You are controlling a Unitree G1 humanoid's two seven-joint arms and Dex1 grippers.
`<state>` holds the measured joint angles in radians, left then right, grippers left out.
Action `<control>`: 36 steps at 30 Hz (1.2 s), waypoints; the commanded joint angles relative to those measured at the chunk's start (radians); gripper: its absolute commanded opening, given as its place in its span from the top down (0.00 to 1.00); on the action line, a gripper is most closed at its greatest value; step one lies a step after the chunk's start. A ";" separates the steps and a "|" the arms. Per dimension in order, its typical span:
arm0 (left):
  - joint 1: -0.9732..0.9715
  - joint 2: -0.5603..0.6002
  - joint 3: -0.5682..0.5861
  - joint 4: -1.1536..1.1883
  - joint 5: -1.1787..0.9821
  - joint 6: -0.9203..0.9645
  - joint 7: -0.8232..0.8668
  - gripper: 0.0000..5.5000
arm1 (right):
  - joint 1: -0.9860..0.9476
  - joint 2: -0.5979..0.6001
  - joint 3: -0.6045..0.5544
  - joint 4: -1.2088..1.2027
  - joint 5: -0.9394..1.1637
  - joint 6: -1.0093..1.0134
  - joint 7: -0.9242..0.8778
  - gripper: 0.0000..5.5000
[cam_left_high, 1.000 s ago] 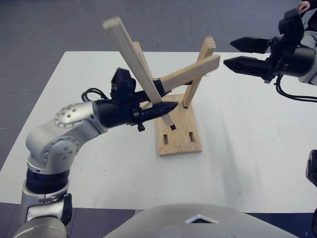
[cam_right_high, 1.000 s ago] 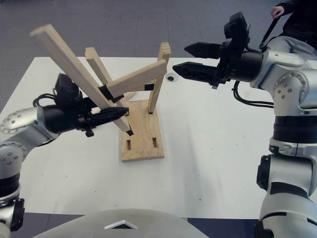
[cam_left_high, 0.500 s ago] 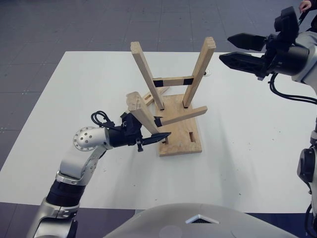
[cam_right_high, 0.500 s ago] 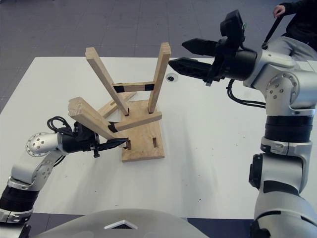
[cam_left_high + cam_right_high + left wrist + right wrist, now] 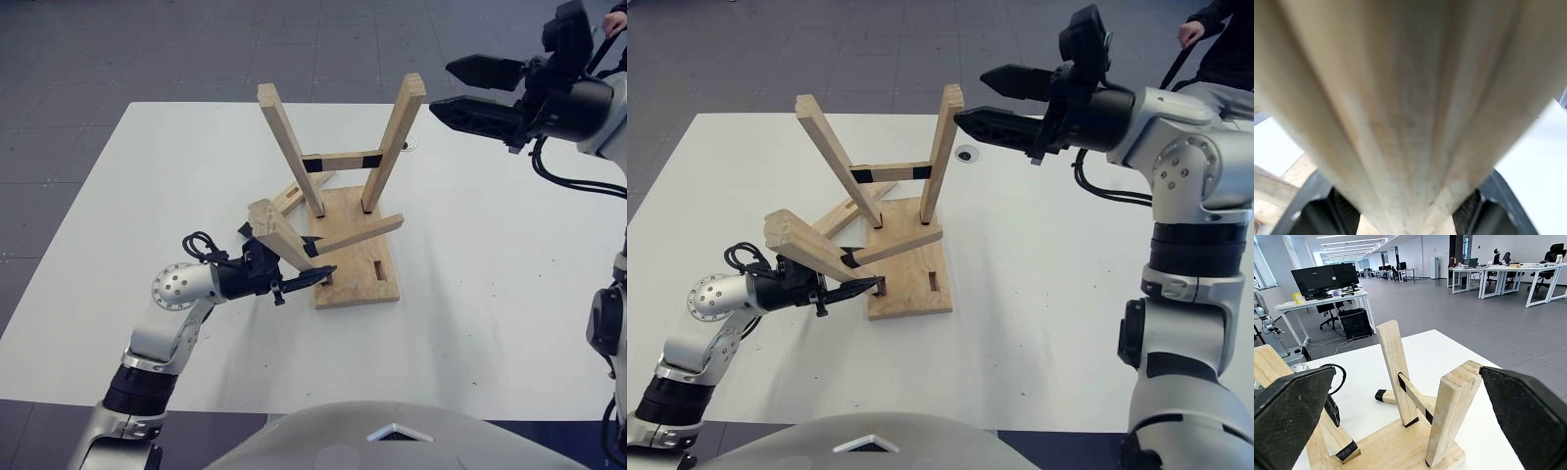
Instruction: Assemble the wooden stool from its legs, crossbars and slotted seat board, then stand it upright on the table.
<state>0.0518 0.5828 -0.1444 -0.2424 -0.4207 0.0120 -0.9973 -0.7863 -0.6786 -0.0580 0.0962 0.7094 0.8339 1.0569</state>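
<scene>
Seat board (image 5: 353, 290): flat on the white table (image 5: 490, 274).
Standing legs (image 5: 291, 147): two stuck in the board, joined by a crossbar (image 5: 340, 161).
Left gripper (image 5: 312, 278): clamped on a tilted leg piece (image 5: 278, 235), low by the board's near left corner.
Right gripper (image 5: 443, 90): fingers apart, up in the air beside the right leg's top.

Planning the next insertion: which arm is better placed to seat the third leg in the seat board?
Left. The left gripper is shut on the tilted leg, its lower end by the near slots of the seat board. The right gripper hangs open, high beside the standing legs.
</scene>
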 commanded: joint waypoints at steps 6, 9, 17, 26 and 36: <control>-0.044 -0.037 -0.013 -0.003 0.022 0.035 0.021 0.63 | -0.019 0.005 0.009 -0.015 -0.004 0.018 0.006 0.00; -0.001 -0.030 -0.034 0.021 0.044 0.017 0.003 0.63 | -0.020 0.002 0.006 -0.016 -0.004 0.019 0.006 0.00; 0.090 0.040 -0.061 0.111 0.080 -0.051 -0.088 0.63 | -0.035 0.011 0.012 -0.007 -0.009 0.019 0.007 0.00; 0.033 0.153 -0.100 0.274 0.116 -0.122 -0.266 0.63 | -0.049 0.022 0.023 -0.023 -0.001 0.036 0.011 0.00; 0.023 0.144 -0.120 0.313 0.146 -0.188 -0.216 0.63 | -0.067 0.048 0.033 -0.056 0.004 0.048 -0.002 0.00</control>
<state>-0.0029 0.7047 -0.2115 -0.0389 -0.4296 -0.1941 -1.2331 -0.8211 -0.6351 -0.0193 0.0599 0.7103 0.8718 1.0655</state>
